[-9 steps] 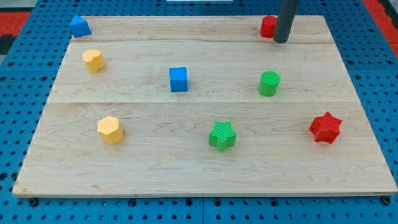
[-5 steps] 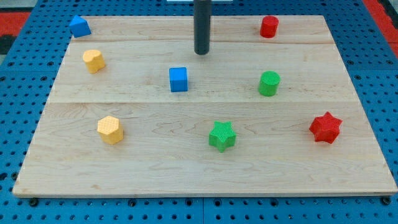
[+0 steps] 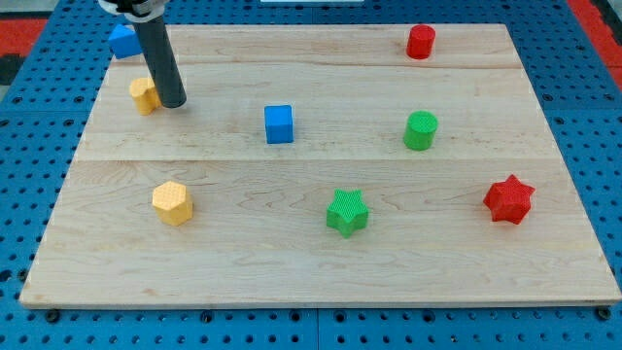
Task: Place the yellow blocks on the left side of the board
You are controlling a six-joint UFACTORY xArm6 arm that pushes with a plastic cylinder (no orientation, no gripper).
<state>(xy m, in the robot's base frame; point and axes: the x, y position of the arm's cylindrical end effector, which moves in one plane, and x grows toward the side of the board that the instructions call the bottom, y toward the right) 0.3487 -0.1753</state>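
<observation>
Two yellow blocks lie on the left part of the wooden board. The upper yellow block is partly hidden by my rod. The lower yellow hexagonal block sits toward the view's bottom left. My tip rests on the board right beside the upper yellow block, on its right side, seemingly touching it.
A blue block sits at the top left corner. A blue cube is near the middle. A green cylinder, a green star, a red cylinder and a red star lie on the right half.
My tip has swept from the top right, near the red cylinder, across the top of the board to the upper yellow block at the left. No block has visibly moved.
</observation>
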